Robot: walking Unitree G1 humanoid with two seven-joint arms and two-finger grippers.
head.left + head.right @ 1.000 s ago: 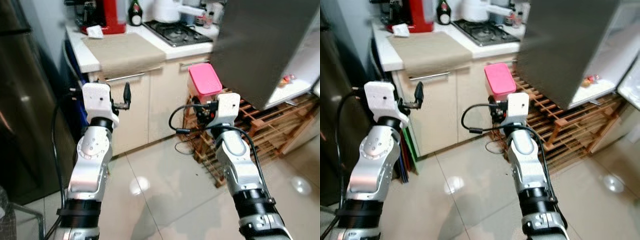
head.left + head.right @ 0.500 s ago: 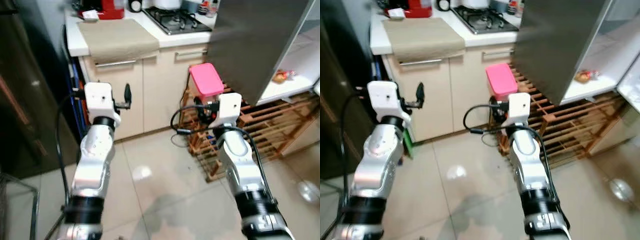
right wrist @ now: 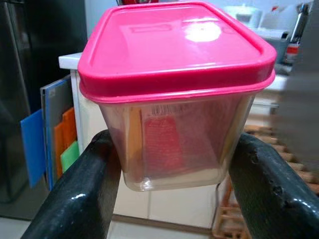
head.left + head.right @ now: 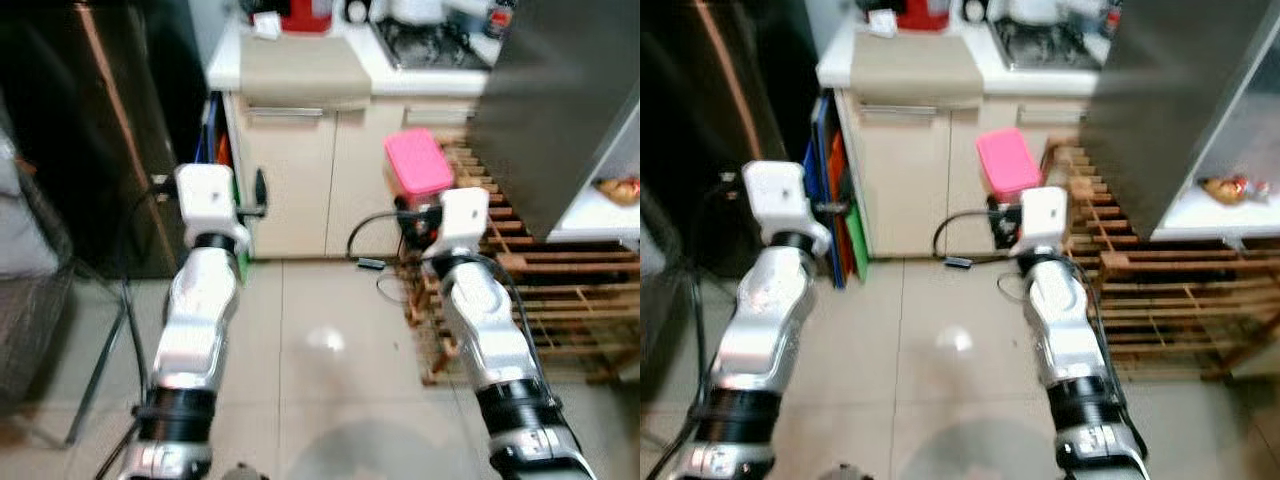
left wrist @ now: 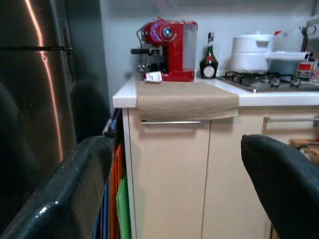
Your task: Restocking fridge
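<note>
The head views are soft with blur, so the small items on the counter [image 4: 330, 75] are hard to read, and the open fridge door [image 4: 560, 100] cuts off the scene on the robot's right, leaving just a corner of white shelf [image 4: 600, 215] with one wrapped item too small to tell. One container [image 3: 177, 94], clear-walled with a pink lid, sits clamped between the two black fingers [image 3: 84, 189] of the right gripper [image 3: 174, 174], held out in front of the cabinet doors [image 4: 330, 185]; its contents are a reddish smear behind the plastic and a label too blurred to read. The left gripper [image 5: 179, 184] is raised at the same height, its fingers spread wide with nothing between them, pointing at the counter's end. There the left wrist view gives one red coffee machine [image 5: 169, 50], one dark bottle [image 5: 208, 52], one white pot [image 5: 254, 52] and a beige mat [image 5: 187, 99] draped over the edge. A dark steel appliance [image 4: 100, 130] walls in the robot's left; a wooden slatted rack [image 4: 530, 300] stands just beside the right arm. Between them lies an open stretch of pale tiled floor [image 4: 320, 340].
</note>
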